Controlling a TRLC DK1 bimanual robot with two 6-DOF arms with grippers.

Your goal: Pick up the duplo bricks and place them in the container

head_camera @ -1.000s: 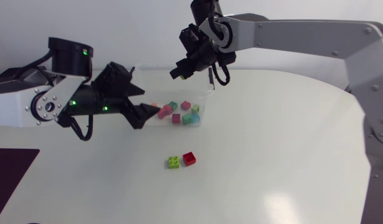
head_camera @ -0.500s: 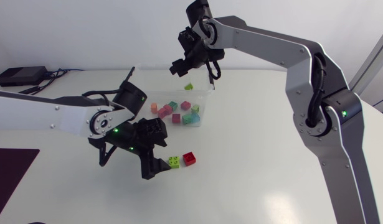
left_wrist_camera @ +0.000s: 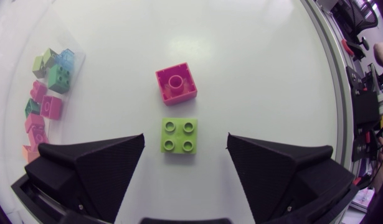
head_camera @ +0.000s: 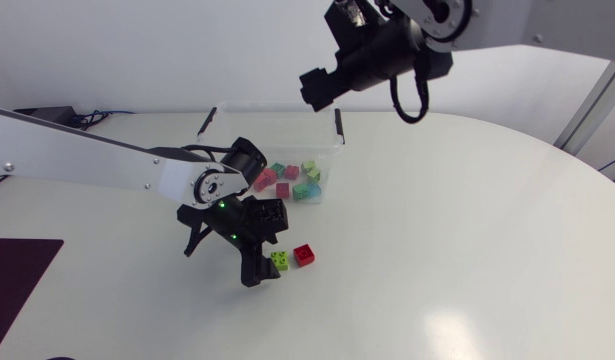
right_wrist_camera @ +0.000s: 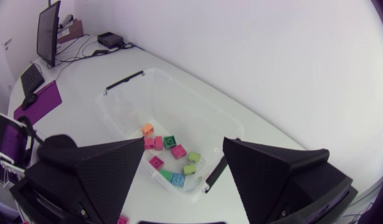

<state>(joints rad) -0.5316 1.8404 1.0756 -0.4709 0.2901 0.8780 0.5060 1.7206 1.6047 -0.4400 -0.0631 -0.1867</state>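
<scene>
A lime green duplo brick (left_wrist_camera: 179, 135) lies on the white table between the fingers of my open left gripper (left_wrist_camera: 185, 146), and neither finger touches it. Just ahead of it sits a red brick (left_wrist_camera: 176, 83). From the head view, the left gripper (head_camera: 261, 262) is low over the green brick (head_camera: 279, 261), with the red brick (head_camera: 304, 254) to its right. The clear container (head_camera: 336, 124) behind holds several coloured bricks (head_camera: 292, 182). My right gripper (head_camera: 322, 88) hangs high above the container (right_wrist_camera: 126, 93), open and empty (right_wrist_camera: 184, 149).
The container has black handles at both ends (right_wrist_camera: 122, 81). My left arm (head_camera: 107, 170) stretches across the table's left half to the loose bricks.
My right gripper opened and dropped a green brick into the container, then rose to the right. My left arm swung forward and down over the green brick.
</scene>
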